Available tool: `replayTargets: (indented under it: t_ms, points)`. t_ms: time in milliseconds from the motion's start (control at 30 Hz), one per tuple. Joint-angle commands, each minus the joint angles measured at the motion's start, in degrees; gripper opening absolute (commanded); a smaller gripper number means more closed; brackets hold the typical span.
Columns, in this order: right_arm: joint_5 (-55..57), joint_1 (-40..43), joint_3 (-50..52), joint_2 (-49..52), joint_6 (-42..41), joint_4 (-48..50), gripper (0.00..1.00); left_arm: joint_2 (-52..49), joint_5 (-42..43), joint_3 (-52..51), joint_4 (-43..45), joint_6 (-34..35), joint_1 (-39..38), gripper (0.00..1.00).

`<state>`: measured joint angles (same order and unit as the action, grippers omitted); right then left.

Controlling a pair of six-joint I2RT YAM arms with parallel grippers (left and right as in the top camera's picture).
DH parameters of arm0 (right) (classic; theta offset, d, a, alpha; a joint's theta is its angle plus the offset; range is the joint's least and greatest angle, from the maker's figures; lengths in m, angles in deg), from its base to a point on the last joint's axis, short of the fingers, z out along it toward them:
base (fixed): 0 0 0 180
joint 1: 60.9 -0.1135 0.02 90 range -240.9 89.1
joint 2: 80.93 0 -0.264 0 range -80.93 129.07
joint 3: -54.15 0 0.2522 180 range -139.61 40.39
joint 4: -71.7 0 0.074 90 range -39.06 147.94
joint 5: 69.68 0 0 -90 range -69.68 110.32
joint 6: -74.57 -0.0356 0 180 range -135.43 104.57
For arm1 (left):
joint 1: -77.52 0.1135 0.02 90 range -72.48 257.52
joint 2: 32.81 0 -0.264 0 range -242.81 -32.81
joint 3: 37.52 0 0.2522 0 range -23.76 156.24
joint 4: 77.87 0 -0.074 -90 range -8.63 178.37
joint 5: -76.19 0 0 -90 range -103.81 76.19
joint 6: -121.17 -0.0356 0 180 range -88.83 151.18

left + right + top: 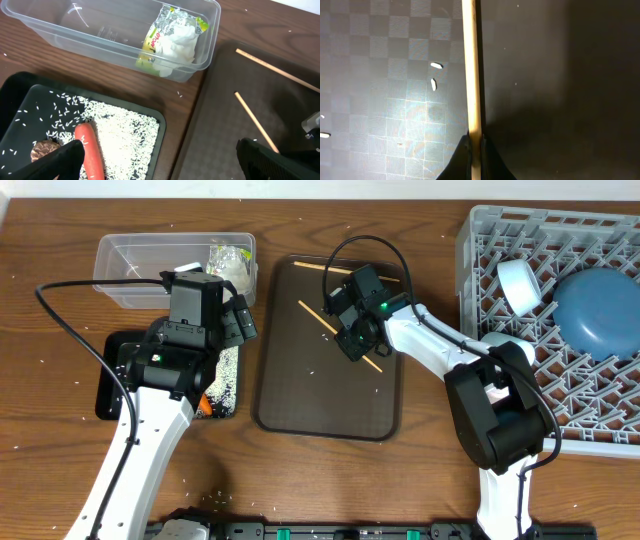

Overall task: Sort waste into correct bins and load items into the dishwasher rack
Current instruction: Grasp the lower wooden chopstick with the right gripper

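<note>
My right gripper (475,147) is pressed onto one thin wooden chopstick (471,65) lying flat mid-way on the brown serving tray (275,395). My left gripper (237,320) hangs spread wide beside that tray. So slim a stick could roll between my pads and slip out when lifted.

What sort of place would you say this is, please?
Probably a lab tabletop staged as a dish-clearing station: a grey dishwasher rack holding a blue bowl, a brown serving tray with chopsticks, and a clear tub and black tray holding waste.
</note>
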<state>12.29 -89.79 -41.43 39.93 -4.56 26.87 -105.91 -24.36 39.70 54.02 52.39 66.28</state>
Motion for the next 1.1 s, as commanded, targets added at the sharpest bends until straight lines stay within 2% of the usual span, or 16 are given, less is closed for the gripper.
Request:
replayTargets:
  t_ms: [0, 433, 700, 833, 967, 1067]
  points:
    - [2.67, 0.44, 1.07, -0.44, -4.09, -1.46, 0.01, -0.31, -0.9, 0.79, -0.15, 0.5, 0.24, 0.98]
    - [2.67, 6.29, -7.43, -14.82, -12.17, -6.51, 0.01, -0.31, -0.9, 0.79, -0.15, 0.52, 0.24, 0.98]
    - [2.71, 17.59, -7.45, -24.04, -19.15, -10.86, 0.01, -0.31, -0.9, 0.79, -0.15, 0.52, 0.24, 0.98]
    - [1.03, 23.89, -7.45, -25.88, -18.84, -14.47, 0.01, -0.31, -0.87, 0.79, -0.15, 0.52, 0.24, 0.98]
    - [-7.17, 25.03, -7.34, -25.2, -11.45, -16.15, 0.02, -0.31, -0.87, 0.79, -0.15, 0.52, 0.24, 0.98]
    - [-9.55, 22.49, -7.3, -23.52, -6.27, -16.24, 0.14, -0.31, -0.9, 0.79, -0.15, 0.5, 0.24, 0.98]
